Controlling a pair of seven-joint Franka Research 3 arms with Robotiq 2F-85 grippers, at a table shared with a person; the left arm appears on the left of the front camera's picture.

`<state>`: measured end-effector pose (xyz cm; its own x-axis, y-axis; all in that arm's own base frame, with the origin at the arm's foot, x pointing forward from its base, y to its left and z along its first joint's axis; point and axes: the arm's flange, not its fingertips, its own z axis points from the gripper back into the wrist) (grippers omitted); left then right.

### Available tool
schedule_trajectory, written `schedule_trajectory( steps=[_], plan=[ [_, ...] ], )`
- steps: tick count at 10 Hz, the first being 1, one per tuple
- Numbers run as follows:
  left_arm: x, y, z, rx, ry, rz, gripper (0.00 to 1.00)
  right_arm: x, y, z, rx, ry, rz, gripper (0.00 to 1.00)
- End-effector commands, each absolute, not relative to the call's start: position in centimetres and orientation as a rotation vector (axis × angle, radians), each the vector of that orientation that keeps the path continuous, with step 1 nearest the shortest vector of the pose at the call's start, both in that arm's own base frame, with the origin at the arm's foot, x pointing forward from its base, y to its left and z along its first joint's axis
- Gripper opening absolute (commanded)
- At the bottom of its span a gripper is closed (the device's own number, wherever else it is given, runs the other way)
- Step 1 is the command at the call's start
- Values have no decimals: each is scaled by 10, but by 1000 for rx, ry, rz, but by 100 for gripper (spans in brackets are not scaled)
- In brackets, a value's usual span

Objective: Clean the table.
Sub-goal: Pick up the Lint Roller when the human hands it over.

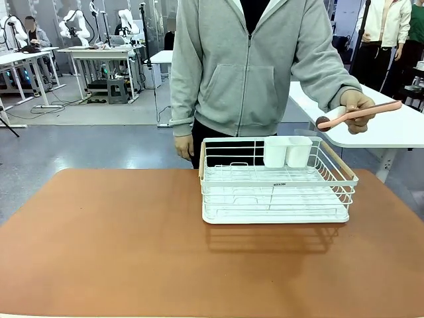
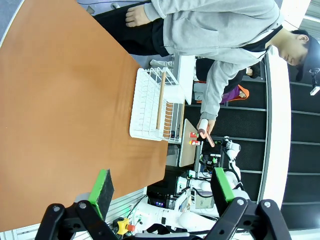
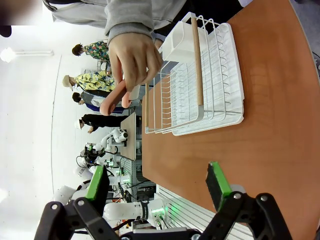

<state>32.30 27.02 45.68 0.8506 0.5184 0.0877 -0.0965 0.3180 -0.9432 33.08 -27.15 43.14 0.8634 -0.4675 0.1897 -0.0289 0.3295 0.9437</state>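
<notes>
The table (image 1: pixel 99 245) spreads across the near ground. Its brown top carries one thing, a white rack (image 1: pixel 275 192) standing right of the middle and toward the far edge. A white cup holder (image 1: pixel 287 152) in two parts sits in the rack's far right corner. The person (image 1: pixel 245 66) stands at the far side, just behind the rack. One hand (image 1: pixel 354 106) holds a pink utensil (image 1: pixel 381 109) with a dark round tip out level to the right, above a white table (image 1: pixel 397 136). It looks offered for handing over, or ready to go into the rack.

From the left wrist, the left gripper (image 2: pixel 162 189) has its green pads spread wide with nothing between them. It hangs back off the table's near side, looking across the bare top to the rack, likely kept clear until needed.

From the right wrist, the right gripper (image 3: pixel 156 181) is also wide apart and empty. It points toward the rack's right end, with the hand and utensil beyond, so it seems the better placed arm to take the utensil.
</notes>
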Motion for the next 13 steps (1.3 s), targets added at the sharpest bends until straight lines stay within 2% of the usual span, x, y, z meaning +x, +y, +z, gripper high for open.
schedule_trajectory(
  steps=[1,4,6,8,13],
  plan=[
    [321,271,458,-1196,-414,410,100,331,-272,431,1212,-476,-301,100],
    [321,271,458,-1196,-414,410,100,330,-239,479,1121,-375,-455,100],
    [321,271,458,-1196,-414,410,100,344,-195,511,984,-372,-581,100],
    [321,271,458,-1196,-414,410,100,355,-158,530,947,-367,-673,100],
    [321,271,458,-1196,-414,410,100,369,-72,524,911,-449,-770,100]
  ],
)
